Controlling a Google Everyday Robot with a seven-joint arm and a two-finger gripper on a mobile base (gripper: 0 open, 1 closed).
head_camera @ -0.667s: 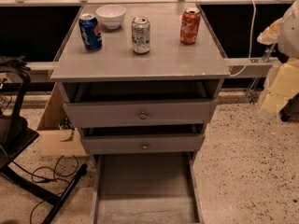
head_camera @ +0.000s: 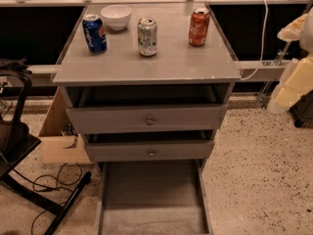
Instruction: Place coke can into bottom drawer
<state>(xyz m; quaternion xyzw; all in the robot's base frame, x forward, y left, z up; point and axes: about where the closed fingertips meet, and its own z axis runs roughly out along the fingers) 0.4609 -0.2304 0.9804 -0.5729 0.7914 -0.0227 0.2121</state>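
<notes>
The coke can [head_camera: 199, 27], red-orange with a silver top, stands upright on the back right of the grey cabinet top [head_camera: 146, 65]. The bottom drawer [head_camera: 152, 199] is pulled out below the two knobbed drawers, and its flat grey floor shows nothing in it. My arm's cream-coloured casing shows at the right edge, with the gripper [head_camera: 289, 84] there, well to the right of the cabinet, higher than the can and apart from it. It holds nothing that I can see.
A blue Pepsi can [head_camera: 95, 33], a white bowl [head_camera: 116, 16] and a silver-green can [head_camera: 147, 36] also stand on the top. The two upper drawers [head_camera: 146, 119] are slightly open. A black stand and cables [head_camera: 29, 180] and a cardboard box [head_camera: 58, 141] are on the left floor.
</notes>
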